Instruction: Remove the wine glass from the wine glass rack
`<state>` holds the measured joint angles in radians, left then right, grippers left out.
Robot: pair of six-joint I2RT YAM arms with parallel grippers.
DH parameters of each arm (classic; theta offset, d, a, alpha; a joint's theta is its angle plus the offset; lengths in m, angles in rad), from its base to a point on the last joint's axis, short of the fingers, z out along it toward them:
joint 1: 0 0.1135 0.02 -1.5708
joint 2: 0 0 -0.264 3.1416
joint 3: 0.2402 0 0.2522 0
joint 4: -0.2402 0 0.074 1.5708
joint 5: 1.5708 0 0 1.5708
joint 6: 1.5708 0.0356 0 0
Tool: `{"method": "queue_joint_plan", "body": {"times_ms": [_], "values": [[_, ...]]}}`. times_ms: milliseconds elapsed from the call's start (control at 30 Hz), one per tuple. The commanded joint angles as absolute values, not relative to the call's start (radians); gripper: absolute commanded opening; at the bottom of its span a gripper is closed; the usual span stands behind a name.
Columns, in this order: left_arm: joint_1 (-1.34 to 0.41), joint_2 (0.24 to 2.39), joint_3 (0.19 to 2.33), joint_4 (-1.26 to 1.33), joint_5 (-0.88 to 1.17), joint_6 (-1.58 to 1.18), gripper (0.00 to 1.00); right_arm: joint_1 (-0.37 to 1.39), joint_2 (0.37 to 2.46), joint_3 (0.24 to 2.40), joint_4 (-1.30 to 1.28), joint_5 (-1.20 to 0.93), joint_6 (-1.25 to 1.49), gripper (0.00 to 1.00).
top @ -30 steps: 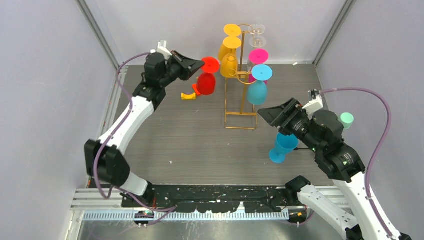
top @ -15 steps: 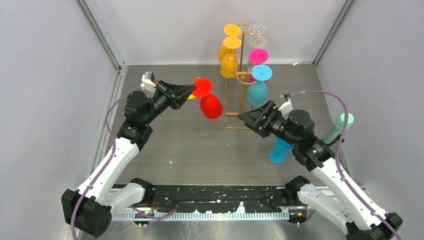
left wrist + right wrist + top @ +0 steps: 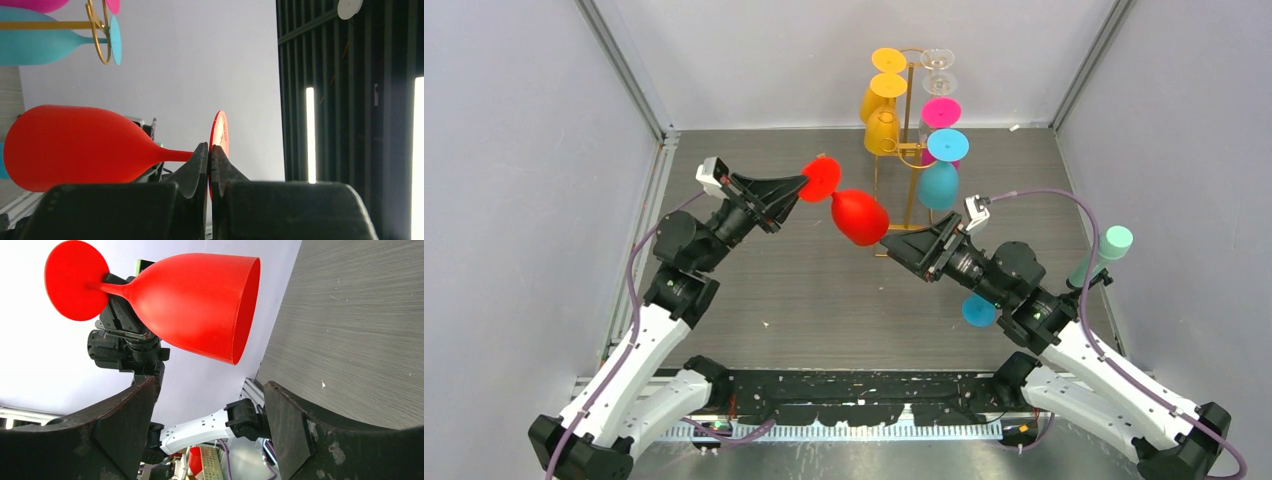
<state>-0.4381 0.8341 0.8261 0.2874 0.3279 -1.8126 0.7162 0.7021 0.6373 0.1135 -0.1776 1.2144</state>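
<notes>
My left gripper [image 3: 802,187] is shut on the foot of a red wine glass [image 3: 859,216], holding it sideways in the air left of the gold wire wine glass rack [image 3: 907,190]. In the left wrist view the red wine glass [image 3: 80,147] lies to the left, its foot pinched between the fingers of the left gripper [image 3: 210,150]. My right gripper [image 3: 894,247] is open and empty, just right of and below the glass bowl; its view shows the red wine glass [image 3: 195,302] ahead of the right gripper [image 3: 212,405]. Yellow, pink, clear and teal glasses hang on the rack.
A blue glass [image 3: 976,308] stands on the table under my right arm. A mint green glass [image 3: 1105,250] sits by the right wall. A teal glass [image 3: 938,180] hangs low on the rack's right side. Grey walls close in the table.
My left gripper has carried the red glass up and away from the back, tilting it sideways. My right gripper has moved left toward the glass bowl.
</notes>
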Motion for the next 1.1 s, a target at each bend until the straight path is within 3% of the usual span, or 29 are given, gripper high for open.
{"method": "queue_joint_plan", "body": {"times_ms": [0,300,600,700,933,1067], "values": [[-0.451,0.805,0.838,0.319,0.295,-1.858,0.00,0.742,0.686,0.627,0.234,-0.100,1.189,0.84],[-0.471,0.756,0.810,0.316,0.262,-1.909,0.00,0.785,0.754,0.594,0.591,-0.140,1.177,0.81],[-0.476,0.655,0.740,0.153,0.155,-1.930,0.00,0.790,0.769,0.603,0.749,-0.212,1.166,0.49],[-0.476,0.653,0.713,0.170,0.146,-1.939,0.00,0.790,0.781,0.607,0.767,-0.225,1.150,0.44],[-0.477,0.666,0.627,0.249,0.126,-1.996,0.00,0.791,0.871,0.679,0.770,-0.301,1.122,0.44],[-0.477,0.674,0.616,0.253,0.121,-1.997,0.00,0.792,0.901,0.705,0.777,-0.306,1.101,0.28]]}}
